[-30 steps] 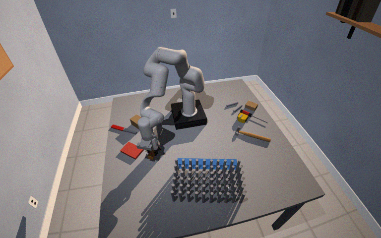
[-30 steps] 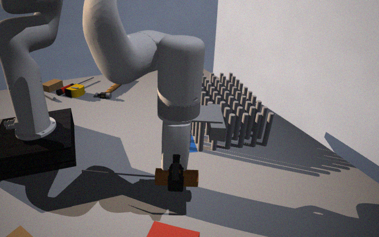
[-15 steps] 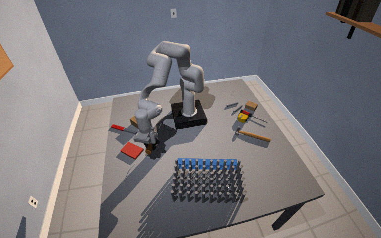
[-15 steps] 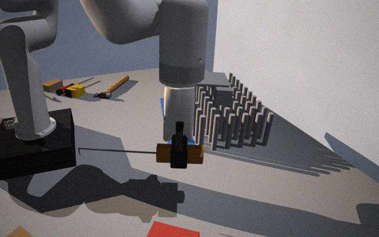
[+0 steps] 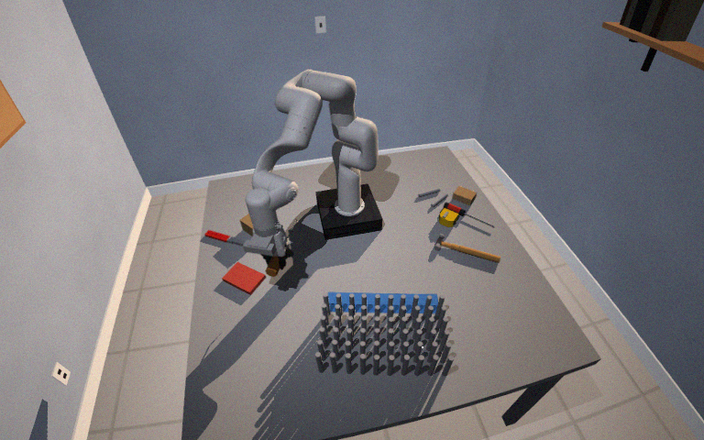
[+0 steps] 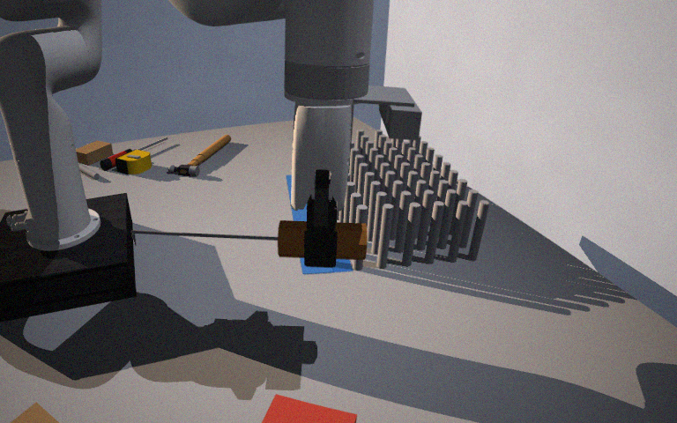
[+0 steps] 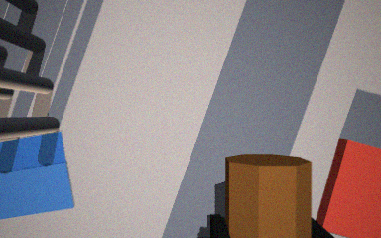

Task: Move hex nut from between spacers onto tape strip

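My gripper is shut on the orange-brown handle of the hook pick and holds it level above the table. The pick's thin rod points toward the robot base. In the top view the gripper hangs left of the base, and the handle fills the bottom of the wrist view. The field of upright grey spacers stands at the table's front middle. The blue tape strip lies along its far edge and also shows in the wrist view. A tiny pale speck among the right-hand spacers may be the nut.
A flat red block lies just left of the gripper in the top view, with a red-handled tool and a small brown box behind it. The black robot base is at the back. A hammer, a yellow tape measure and a brown box lie back right in the top view.
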`<state>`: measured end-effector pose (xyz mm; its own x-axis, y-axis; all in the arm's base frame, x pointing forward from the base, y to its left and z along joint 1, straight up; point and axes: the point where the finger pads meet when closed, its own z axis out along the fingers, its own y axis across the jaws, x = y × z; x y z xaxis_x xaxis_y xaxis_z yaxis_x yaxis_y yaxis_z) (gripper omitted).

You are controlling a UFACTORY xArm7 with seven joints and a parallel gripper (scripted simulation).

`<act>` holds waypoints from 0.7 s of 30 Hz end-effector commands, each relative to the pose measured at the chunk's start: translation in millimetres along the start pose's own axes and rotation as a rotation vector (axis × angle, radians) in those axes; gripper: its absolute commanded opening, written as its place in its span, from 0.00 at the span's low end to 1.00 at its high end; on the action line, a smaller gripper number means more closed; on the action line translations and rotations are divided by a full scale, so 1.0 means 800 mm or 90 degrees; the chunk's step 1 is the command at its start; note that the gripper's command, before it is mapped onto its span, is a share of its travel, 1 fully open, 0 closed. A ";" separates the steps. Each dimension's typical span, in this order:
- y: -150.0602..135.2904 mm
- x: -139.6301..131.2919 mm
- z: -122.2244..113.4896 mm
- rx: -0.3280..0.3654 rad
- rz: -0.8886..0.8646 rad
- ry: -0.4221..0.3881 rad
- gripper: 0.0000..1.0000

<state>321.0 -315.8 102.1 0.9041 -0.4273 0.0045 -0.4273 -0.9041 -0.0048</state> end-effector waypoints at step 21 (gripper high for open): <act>0.000 0.001 -0.009 -0.001 0.004 0.002 0.00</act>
<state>320.6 -315.3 107.6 0.9031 -0.4293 0.0031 -0.4293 -0.9031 -0.0053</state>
